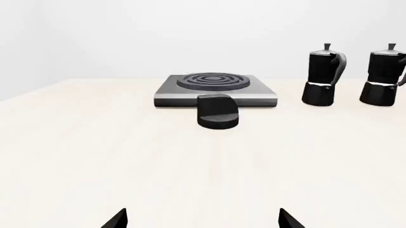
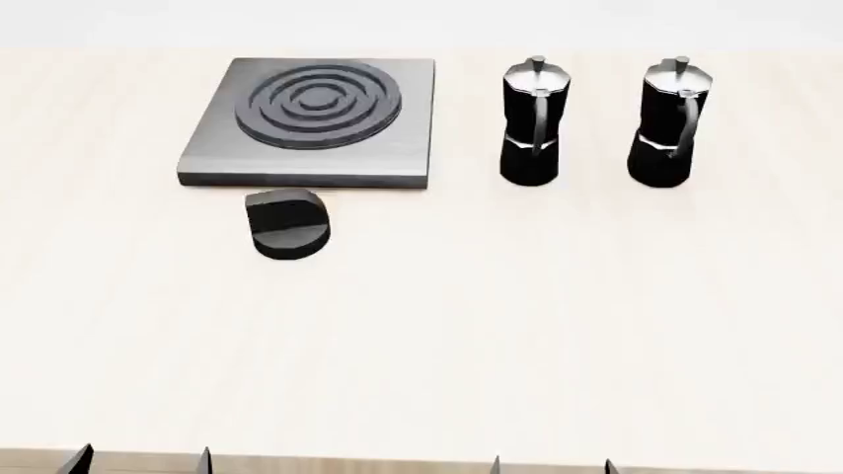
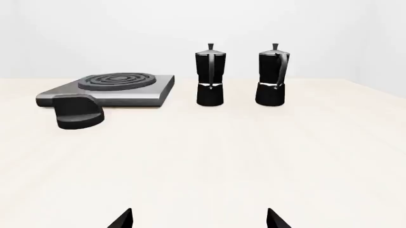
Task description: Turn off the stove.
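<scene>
Flat square grey metal stove (image 2: pixel 211 163) at table's far left, round black ridged knob (image 2: pixel 290 224) just in front, untouched | left gripper (image 2: pixel 142 459) and right gripper (image 2: pixel 551 464) spread, empty, well short | risk: knob approached off-centre and shoved, not turned; two black-and-silver moka pots (image 2: pixel 599 123) toppled by a wide right-arm swing

Both grippers cut off by frame edges: only fingertip points show. Left gripper (image 2: pixel 142 460) & right gripper (image 2: pixel 551 464) at head view's bottom edge; arms not seen. Right pot (image 1: pixel 385 76) clipped at left-wrist edge. Knob (image 2: pixel 290 224) setting unreadable, no marks visible. Burner (image 2: pixel 319 103) on/off can't tell.
</scene>
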You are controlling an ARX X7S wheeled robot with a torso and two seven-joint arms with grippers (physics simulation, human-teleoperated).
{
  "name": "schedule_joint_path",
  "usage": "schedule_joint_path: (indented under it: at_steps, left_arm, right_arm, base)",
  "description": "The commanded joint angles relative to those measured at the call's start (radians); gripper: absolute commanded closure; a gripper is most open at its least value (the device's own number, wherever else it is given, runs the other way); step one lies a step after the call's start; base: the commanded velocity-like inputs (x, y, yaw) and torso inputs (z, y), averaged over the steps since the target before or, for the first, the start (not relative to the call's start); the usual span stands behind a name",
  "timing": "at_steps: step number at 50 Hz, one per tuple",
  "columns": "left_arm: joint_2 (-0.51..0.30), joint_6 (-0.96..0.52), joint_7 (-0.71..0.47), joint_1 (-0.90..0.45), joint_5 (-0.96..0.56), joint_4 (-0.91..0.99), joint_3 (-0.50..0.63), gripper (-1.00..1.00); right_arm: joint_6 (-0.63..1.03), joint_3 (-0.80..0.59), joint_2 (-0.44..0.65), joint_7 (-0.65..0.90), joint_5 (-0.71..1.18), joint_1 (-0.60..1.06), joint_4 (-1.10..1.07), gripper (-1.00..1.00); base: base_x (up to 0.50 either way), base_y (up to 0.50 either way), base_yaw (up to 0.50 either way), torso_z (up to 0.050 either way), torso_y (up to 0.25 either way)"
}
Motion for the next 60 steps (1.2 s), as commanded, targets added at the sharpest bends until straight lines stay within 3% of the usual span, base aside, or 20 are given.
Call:
schedule_joint_path:
  at_steps: [1,28,31,39,60]
  left_arm:
    - [-0.017,0.041,-0.014,0.015,-0.014,0.008,0.022,-1.00]
    - [-0.071,0.030,-0.095,-0.002,-0.082,0.017,0.075,-1.00]
    - [-0.077,0.084,-0.104,0.011,-0.081,0.051,0.072,-1.00]
    - [-0.097,0.057,-0.117,0.029,-0.096,0.150,0.073,-1.00]
    - [-0.166,-0.120,-0.134,0.091,-0.189,0.474,0.060,-1.00]
  right_arm:
    - [0.007,-0.020,0.016,0.017,0.019,0.000,-0.005,-1.00]
    - [0.071,-0.102,0.074,0.103,0.031,0.011,-0.052,-1.00]
    - [0.107,-0.104,0.083,0.111,0.029,0.007,-0.101,-1.00]
    - [0.182,-0.108,0.101,0.128,0.038,-0.021,-0.262,-1.00]
    - [0.363,-0.145,0.140,0.209,-0.040,-0.062,-0.627,-1.00]
  base:
    - [0.00,0.00,0.00,0.000,0.000]
    - [0.00,0.00,0.00,0.000,0.000]
    - [0.00,0.00,0.00,0.000,0.000]
    - [0.00,0.00,0.00,0.000,0.000]
    - [0.00,0.00,0.00,0.000,0.000]
